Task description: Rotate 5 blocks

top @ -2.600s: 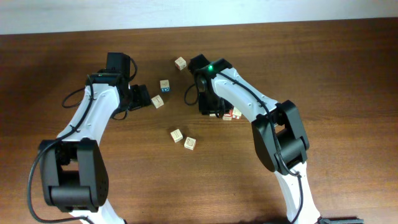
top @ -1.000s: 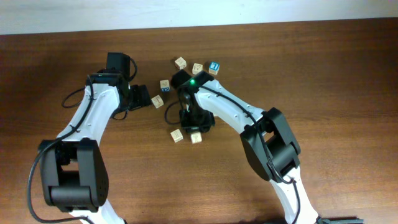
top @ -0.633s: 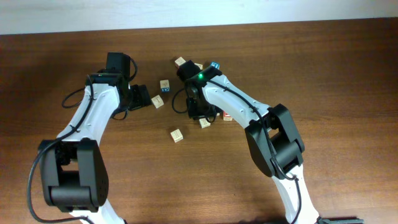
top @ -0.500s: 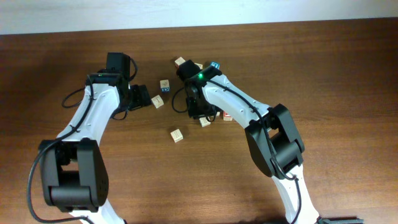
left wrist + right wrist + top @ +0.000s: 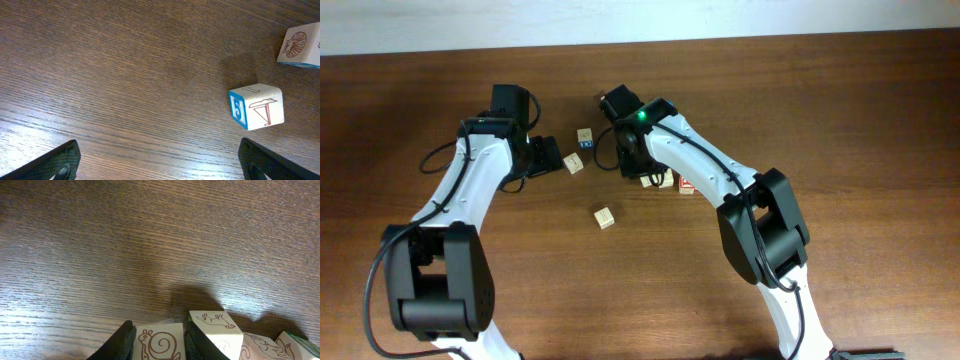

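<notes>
Snail-printed block [image 5: 161,343] is gripped by the right end effector [image 5: 159,339].

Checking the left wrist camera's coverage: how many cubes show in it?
2. A cube with a blue 5 side lies right of centre; a cube with a shell drawing is cut off by the right edge near the top. Others may lie outside this view.

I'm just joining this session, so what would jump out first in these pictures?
The right gripper pinches a snail block at the centre, beside a row of other blocks. The left gripper hangs wide open on the left, and one lone block sits apart, nearer the arms' bases.
</notes>
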Tool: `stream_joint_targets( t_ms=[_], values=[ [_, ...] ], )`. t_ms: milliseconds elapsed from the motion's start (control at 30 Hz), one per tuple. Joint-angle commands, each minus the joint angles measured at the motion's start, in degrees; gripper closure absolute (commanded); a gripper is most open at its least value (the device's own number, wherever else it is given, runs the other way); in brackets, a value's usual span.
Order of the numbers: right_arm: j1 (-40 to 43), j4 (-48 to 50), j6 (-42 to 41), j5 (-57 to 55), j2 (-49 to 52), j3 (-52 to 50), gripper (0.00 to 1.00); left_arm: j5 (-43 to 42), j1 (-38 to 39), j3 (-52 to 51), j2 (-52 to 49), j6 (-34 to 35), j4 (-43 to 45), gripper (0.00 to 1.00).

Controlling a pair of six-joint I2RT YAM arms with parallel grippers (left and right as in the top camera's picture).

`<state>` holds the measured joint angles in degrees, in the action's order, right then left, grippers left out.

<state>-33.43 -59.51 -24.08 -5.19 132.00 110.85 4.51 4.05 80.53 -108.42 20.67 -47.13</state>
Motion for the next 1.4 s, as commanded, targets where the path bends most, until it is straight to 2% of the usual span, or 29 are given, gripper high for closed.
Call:
stream_joint_targets(
  t_ms=[0,633,767,900,1033,1167,1233,1367],
  values=[
    [-0.3,-0.5,-0.4,-1.3,0.4,1.2,0.69,-0.2,-0.1,1.1,-0.3,0.7,0.0,0.01],
    [-0.3,1.4,-1.9,-0.5,0.5,-0.9,0.63,-0.2,-0.1,1.0,-0.3,0.7,0.0,0.01],
    [-0.3,2.1,-1.5,-0.4,0.3,-0.3,0.56,-0.2,-0.1,1.0,-0.3,0.7,0.0,0.01],
    [-0.3,-3.0,1.8,3.8,-1.8,6.4,0.53,-0.2,-0.1,1.0,-0.3,0.7,0.0,0.01],
    [-1.8,-7.3,5.9,15.1,-3.1,9.3,0.52,-0.2,-0.1,1.0,-0.3,0.7,0.0,0.01],
    [-5.3,-7.5,5.8,15.3,-3.0,5.2,0.51,-0.2,-0.1,1.0,-0.3,0.7,0.0,0.01],
    [-7.0,-6.0,5.6,15.1,-3.0,2.6,0.47,-0.2,-0.1,1.0,-0.3,0.7,0.0,0.01],
    [-9.1,-2.4,4.7,14.9,-3.0,-2.6,0.46,-0.2,-0.1,1.0,-0.3,0.7,0.0,0.01]
  ],
)
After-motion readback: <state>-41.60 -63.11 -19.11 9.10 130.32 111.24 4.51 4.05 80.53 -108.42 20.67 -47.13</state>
